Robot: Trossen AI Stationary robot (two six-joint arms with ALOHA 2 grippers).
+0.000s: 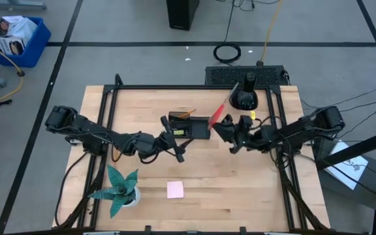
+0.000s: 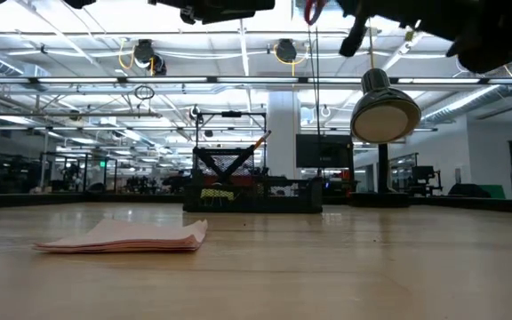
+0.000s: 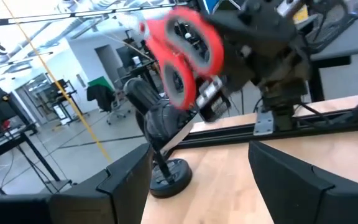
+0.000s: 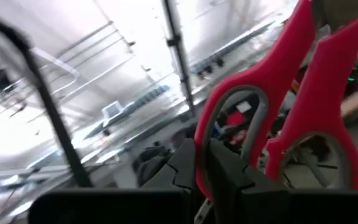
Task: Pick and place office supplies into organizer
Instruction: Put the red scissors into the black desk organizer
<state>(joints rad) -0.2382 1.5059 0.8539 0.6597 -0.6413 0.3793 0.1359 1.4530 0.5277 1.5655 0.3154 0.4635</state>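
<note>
Your right gripper [image 1: 222, 128] is pinched shut on one handle loop of the red-handled scissors [image 1: 218, 113], holding them up off the table just beside the right end of the organizer [image 1: 189, 126]; the blades angle away toward the round black domed object [image 1: 245, 96]; your left gripper [image 1: 175, 145] hovers at the organizer's near side with its fingers spread wide and nothing between them; the pink sticky-note pad [image 1: 175, 189] lies flat, well apart, near the teal spiky plant [image 1: 119, 188].
</note>
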